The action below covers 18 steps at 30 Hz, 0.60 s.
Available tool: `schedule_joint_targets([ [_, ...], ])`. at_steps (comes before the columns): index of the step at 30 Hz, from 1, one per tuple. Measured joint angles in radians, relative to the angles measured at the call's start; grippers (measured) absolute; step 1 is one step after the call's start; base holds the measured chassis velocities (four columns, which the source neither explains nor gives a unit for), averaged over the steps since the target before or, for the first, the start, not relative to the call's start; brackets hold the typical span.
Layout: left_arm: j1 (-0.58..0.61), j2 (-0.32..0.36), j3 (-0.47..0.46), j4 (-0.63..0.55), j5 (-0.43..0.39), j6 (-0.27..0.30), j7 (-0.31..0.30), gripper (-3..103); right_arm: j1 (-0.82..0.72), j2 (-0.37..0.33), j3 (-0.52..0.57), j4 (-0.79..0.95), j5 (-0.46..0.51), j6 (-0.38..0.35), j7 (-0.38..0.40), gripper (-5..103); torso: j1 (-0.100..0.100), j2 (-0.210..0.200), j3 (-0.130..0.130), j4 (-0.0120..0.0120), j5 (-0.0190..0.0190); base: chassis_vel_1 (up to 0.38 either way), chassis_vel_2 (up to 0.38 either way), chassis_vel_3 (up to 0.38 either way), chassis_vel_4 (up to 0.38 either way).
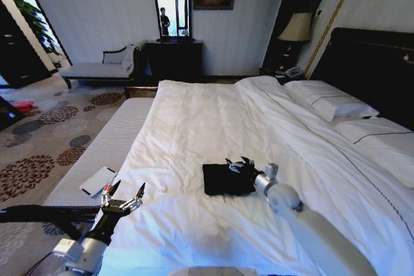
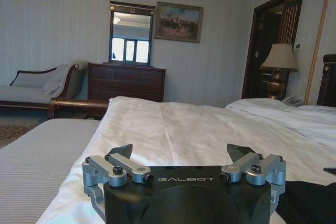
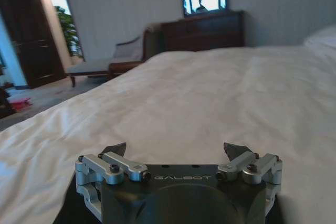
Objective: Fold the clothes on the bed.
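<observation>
- I count one black T-shirt [image 1: 228, 180], folded small, directly under my right gripper [image 1: 237, 163];
- one bed [image 1: 194, 127], stretching ahead of both grippers;
- two pillows [image 1: 330, 100], far beyond the right gripper toward the headboard;
- one flat white card [image 1: 98, 180], just to the left of my left gripper [image 1: 123, 193];
- two grippers, both with fingers spread.

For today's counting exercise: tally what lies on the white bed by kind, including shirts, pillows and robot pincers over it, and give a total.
Black shirt: 1
White pillows: 2
Robot pincers, left pincer and right pincer: 2
Total: 5
</observation>
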<state>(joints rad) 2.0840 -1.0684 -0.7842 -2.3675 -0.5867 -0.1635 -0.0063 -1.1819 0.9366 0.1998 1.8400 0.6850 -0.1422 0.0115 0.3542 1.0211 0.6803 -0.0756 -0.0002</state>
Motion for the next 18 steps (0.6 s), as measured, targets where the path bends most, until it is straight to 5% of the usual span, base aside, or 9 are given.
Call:
schedule_joint_targets([
  [8, 0.0, 0.0, 0.0, 0.0, 0.0, 0.0, 0.0, 100, -0.033, 0.062, -0.06, -0.049, -0.143, 0.079, -0.076, 100, 0.0, 0.0, 0.0, 0.0, 0.0, 0.0, 0.0, 0.0, 0.0],
  [18, 0.0, 0.0, 0.0, 0.0, 0.0, 0.0, 0.0, 100, 0.093, 0.119, -0.149, -0.217, -0.154, 0.095, -0.081, 100, 0.0, 0.0, 0.0, 0.0002, 0.0001, 0.0, 0.0, 0.0, 0.0],
])
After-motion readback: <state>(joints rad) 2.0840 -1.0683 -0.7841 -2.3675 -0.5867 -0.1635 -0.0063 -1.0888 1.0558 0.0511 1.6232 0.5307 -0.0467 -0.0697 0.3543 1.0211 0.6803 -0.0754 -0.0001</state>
